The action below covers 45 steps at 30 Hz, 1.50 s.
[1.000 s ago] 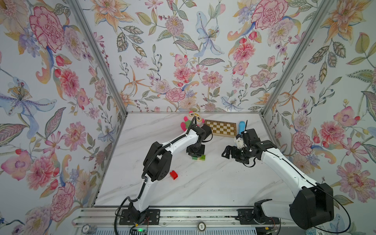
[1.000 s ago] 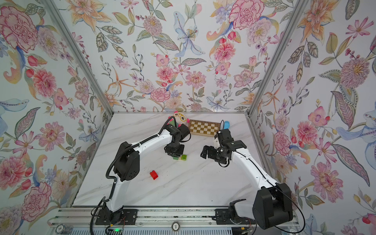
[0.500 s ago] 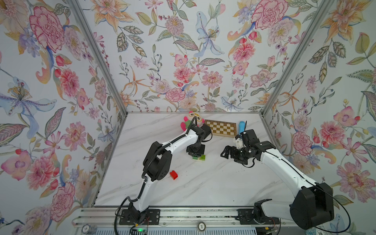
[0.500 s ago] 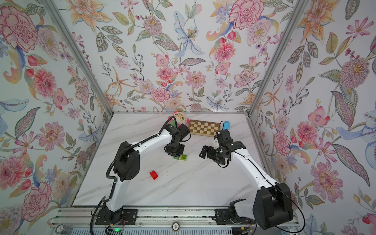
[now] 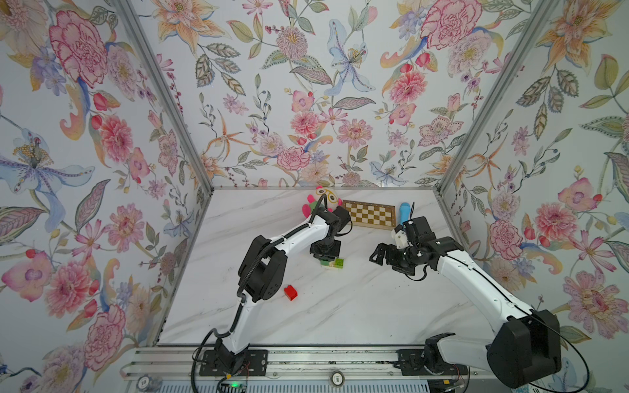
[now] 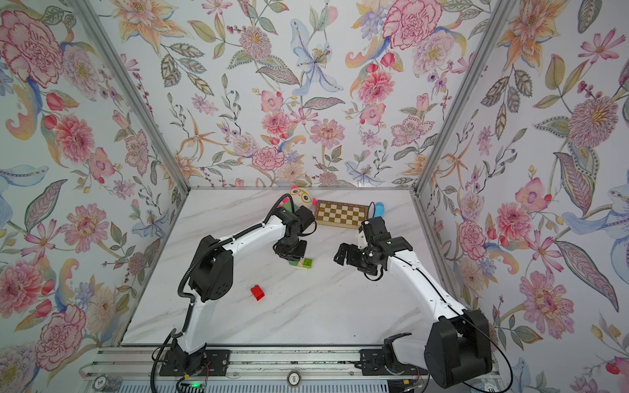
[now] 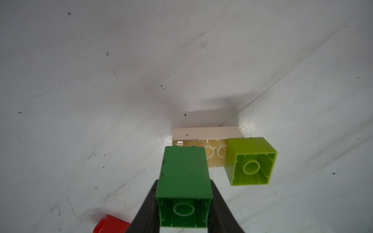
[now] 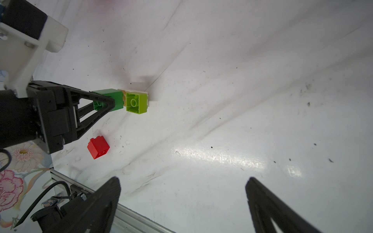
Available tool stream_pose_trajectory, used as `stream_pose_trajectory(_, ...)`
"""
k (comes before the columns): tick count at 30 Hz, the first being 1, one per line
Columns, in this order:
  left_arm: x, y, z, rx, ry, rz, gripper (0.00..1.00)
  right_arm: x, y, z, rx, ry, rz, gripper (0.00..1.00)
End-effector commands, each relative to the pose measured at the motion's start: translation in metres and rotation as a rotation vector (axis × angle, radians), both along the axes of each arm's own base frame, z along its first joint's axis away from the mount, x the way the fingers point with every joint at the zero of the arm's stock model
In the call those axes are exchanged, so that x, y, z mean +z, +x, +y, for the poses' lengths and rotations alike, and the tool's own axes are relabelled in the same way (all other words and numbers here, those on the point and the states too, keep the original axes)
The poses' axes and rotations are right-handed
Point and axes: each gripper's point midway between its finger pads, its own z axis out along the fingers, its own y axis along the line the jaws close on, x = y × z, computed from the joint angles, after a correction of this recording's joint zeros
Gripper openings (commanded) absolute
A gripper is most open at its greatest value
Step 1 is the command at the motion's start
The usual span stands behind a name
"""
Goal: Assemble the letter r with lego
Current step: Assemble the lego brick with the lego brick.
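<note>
Because the red brick (image 5: 290, 292) lies alone on the marble table (image 5: 357, 313), nearest the robot, left of the others and well apart from them, the stem of the letter r (image 5: 332, 262) looks not yet finished. Farther in, near the table's middle, the left gripper (image 7: 184, 187) is clamped on the dark green brick (image 7: 184, 173) by two opposite side walls. The hollow underside faces back toward the wrist, which leaves the studded end free to press into the cream brick (image 7: 201, 134). That long brick lies upside down, so its open sockets face the incoming piece. The lime green brick (image 7: 250, 161) sits against the cream brick's right end, a small gap from the dark green one, apparently seated as the short arm. Whether the dark green studs are fully home cannot be told. To the right, at about the same depth, the right gripper (image 8: 182, 181) hangs over bare table, jaws spread wide and empty, probably so as not to crowd the join. Farthest off, the chessboard (image 5: 369, 213) lies by the back wall, out of the work.
</note>
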Motion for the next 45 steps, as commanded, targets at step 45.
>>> stream_pose_trajectory(45,-0.055,-0.023,0.020,-0.028,0.123,0.098,0.19,-0.004,-0.008,-0.012,-0.028,-0.034,0.013,0.99)
